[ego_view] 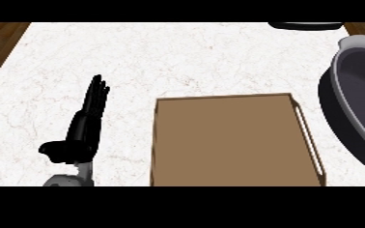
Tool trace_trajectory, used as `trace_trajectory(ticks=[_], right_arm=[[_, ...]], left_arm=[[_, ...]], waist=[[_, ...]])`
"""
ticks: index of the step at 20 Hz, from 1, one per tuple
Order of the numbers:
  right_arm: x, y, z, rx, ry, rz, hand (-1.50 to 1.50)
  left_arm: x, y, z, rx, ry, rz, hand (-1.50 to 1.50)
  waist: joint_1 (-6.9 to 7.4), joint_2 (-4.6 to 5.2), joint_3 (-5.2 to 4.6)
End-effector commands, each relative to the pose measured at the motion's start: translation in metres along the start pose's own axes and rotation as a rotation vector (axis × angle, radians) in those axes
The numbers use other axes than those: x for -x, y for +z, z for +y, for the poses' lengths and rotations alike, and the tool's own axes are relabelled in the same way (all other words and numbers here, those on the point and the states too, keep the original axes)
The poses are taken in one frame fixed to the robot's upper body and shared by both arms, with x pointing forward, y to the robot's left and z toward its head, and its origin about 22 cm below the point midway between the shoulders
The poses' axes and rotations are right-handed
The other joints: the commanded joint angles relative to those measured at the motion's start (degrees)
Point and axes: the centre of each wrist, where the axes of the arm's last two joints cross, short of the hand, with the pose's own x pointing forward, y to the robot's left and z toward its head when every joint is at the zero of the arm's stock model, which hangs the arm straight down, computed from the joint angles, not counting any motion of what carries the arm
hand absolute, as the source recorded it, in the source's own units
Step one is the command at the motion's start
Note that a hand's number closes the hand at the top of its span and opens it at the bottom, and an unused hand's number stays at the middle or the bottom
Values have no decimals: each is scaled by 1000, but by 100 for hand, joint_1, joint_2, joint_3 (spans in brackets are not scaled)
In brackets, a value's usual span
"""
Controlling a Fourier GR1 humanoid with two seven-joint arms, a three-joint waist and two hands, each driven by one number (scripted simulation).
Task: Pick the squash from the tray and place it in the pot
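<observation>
A brown tray (228, 140) lies on the white marble counter, lower middle, with nothing visible on its surface. A dark grey pot (347, 92) sits at the right edge, only partly in view, its inside partly in sight. No squash shows anywhere. My left hand (84, 125) rests on the counter to the left of the tray, fingers straight and pointing away from me, holding nothing. My right hand does not appear in the view.
A dark object (306, 25) peeks in at the top right edge. Brown wood (10, 36) borders the counter at the upper left corner and upper right corner. Bare marble (178, 58) stretches beyond the tray.
</observation>
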Motion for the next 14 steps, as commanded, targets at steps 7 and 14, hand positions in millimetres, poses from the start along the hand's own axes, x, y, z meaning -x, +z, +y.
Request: trace_trajectory(ticks=[7,14], right_arm=[[49,-23,70,-227,-45,351,150],[56,-1,81,-293,-242,312,-150]], left_arm=[[-2,3,11,-20,-13,-4,0],[2,14,11,8,-7,19,0]], waist=[[-90,-35,3],[-48,-41,-3]])
